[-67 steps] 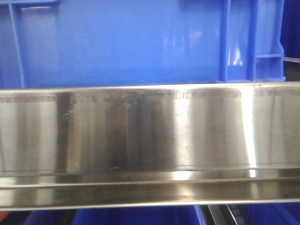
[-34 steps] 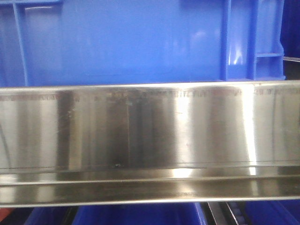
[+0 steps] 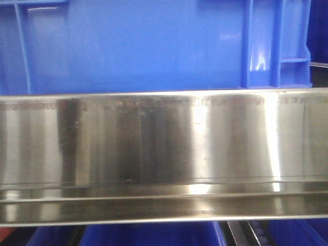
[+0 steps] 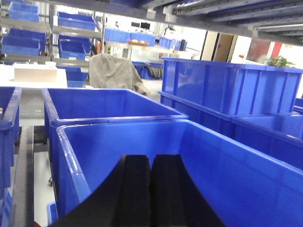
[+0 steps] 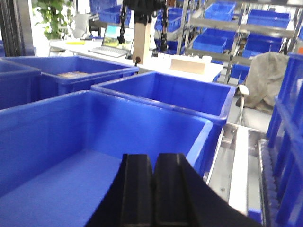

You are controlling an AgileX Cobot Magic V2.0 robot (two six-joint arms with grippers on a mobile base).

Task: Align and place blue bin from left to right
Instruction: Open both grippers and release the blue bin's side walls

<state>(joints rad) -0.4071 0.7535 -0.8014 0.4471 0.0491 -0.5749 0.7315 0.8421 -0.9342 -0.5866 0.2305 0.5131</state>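
Note:
The blue bin (image 3: 143,46) fills the top of the front view, showing a flat side panel with upright ribs near its right corner, and it sits behind a steel rail (image 3: 164,148). No gripper shows in that view. My left gripper (image 4: 150,158) is shut, its black fingers pressed together with nothing between them, hovering over the inside of an open blue tub (image 4: 227,161). Shut and empty as well, my right gripper (image 5: 153,156) hangs over the floor of an open blue tub (image 5: 57,137).
Behind the left gripper stands another open tub (image 4: 94,101), with a tall ribbed blue crate (image 4: 227,90) to the right. In the right wrist view a second tub (image 5: 180,94) lies beyond, beside a steel track (image 5: 239,161). Shelves of blue bins stand far off.
In the front view the blue bin has hardly moved along the steel rail. Its height has not changed.

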